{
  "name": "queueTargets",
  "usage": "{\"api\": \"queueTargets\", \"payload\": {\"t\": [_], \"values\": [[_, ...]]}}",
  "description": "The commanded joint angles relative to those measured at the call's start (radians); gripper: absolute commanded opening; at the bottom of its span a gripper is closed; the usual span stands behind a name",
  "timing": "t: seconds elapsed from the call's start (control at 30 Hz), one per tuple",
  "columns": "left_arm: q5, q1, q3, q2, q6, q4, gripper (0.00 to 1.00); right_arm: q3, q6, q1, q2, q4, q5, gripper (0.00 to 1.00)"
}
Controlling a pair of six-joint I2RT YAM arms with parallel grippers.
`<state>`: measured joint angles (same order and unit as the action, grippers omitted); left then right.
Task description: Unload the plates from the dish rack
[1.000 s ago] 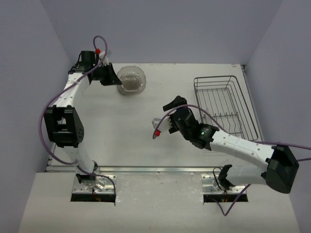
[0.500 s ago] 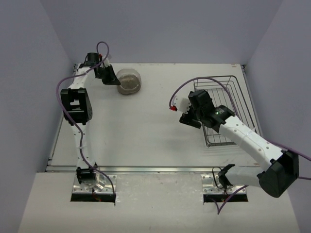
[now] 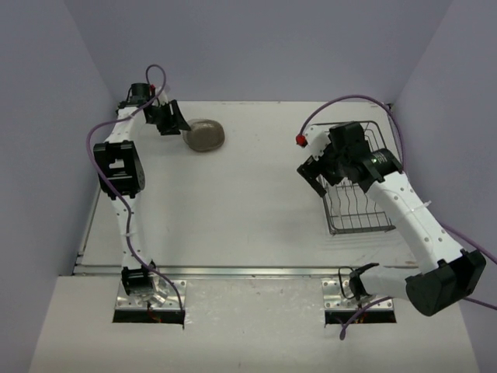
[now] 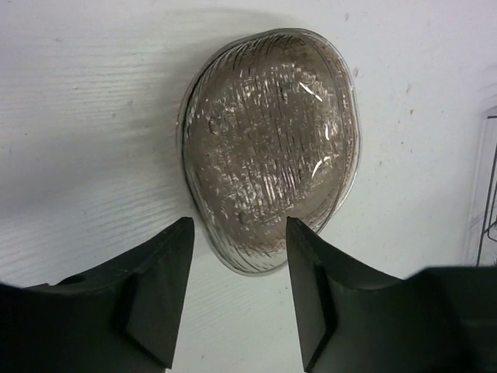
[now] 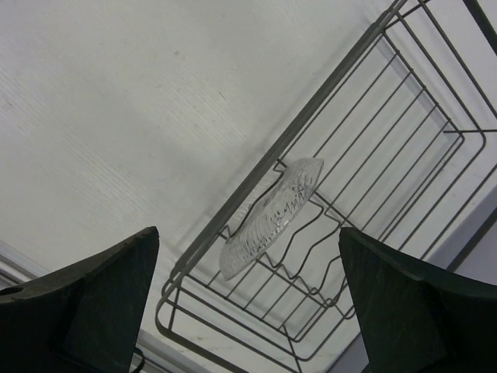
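Note:
A translucent clear plate (image 4: 268,148) lies on a grey-brown plate on the table at the back left, both seen as one stack of plates (image 3: 205,134). My left gripper (image 4: 239,233) is open, its fingers either side of the stack's near rim with a gap on both sides; from above the left gripper (image 3: 174,122) sits just left of the stack. Another clear plate (image 5: 272,216) stands on edge between the tines of the dish rack (image 5: 326,88), near a corner. My right gripper (image 5: 247,230) hangs wide open above it, over the left rim of the dish rack (image 3: 386,206).
The wire rack stands at the table's right side, close to the right wall. A purple cable loops over each arm. The left arm stretches along the table's left edge to the back wall.
My left gripper has opened and let go of the clear plate, which now lies flat on the stack. My right arm has swung right from mid-table to above the rack.

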<state>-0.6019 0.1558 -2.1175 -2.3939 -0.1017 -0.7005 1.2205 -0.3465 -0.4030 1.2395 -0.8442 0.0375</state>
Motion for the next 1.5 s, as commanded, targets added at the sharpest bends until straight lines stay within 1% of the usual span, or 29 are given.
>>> {"api": "queueTargets", "payload": {"t": [0.0,0.1,0.2,0.23,0.3,0.37,0.4,0.5,0.53,0.63,0.67,0.7,0.77,0.87,1.13,1.47], "values": [[-0.037,-0.006,-0.049,0.031,0.010,0.002,0.54,0.070,0.111,0.052,0.019,-0.055,-0.144,0.99],[-0.047,-0.007,-0.046,0.098,0.020,-0.017,0.61,0.079,0.142,0.097,0.020,-0.071,-0.195,0.99],[-0.038,-0.009,-0.017,0.201,0.029,-0.025,0.65,0.073,0.183,0.169,0.018,-0.087,-0.232,0.99],[-0.027,-0.009,0.005,0.240,0.032,-0.020,0.65,0.067,0.193,0.194,0.018,-0.090,-0.244,0.97],[-0.002,-0.012,0.063,0.325,0.042,-0.001,0.66,0.060,0.211,0.246,0.021,-0.099,-0.272,0.92],[0.030,-0.024,0.176,0.442,0.058,0.039,0.66,0.062,0.225,0.322,0.027,-0.118,-0.318,0.84],[0.033,-0.028,0.213,0.478,0.068,0.047,0.66,0.063,0.227,0.346,0.032,-0.125,-0.336,0.81],[0.025,-0.067,0.292,0.630,0.082,0.039,0.65,0.068,0.212,0.448,0.065,-0.159,-0.410,0.68],[0.030,-0.079,0.306,0.656,0.085,0.038,0.65,0.068,0.204,0.478,0.077,-0.177,-0.418,0.66],[0.062,-0.138,0.369,0.742,0.097,0.039,0.65,0.055,0.165,0.506,0.127,-0.208,-0.463,0.59],[0.072,-0.147,0.373,0.763,0.097,0.039,0.65,0.049,0.153,0.511,0.130,-0.211,-0.480,0.58],[0.081,-0.183,0.385,0.785,0.097,0.041,0.65,0.042,0.130,0.512,0.142,-0.212,-0.496,0.56],[0.077,-0.213,0.401,0.810,0.090,0.040,0.65,0.020,0.093,0.515,0.151,-0.209,-0.541,0.53],[0.050,-0.219,0.412,0.817,0.072,0.038,0.65,0.007,0.078,0.514,0.161,-0.209,-0.580,0.50],[0.047,-0.219,0.414,0.807,0.065,0.041,0.65,-0.073,-0.014,0.515,0.191,-0.185,-0.609,0.48],[0.042,-0.219,0.414,0.805,0.066,0.040,0.65,-0.109,-0.037,0.515,0.231,-0.105,-0.599,0.46]]}}
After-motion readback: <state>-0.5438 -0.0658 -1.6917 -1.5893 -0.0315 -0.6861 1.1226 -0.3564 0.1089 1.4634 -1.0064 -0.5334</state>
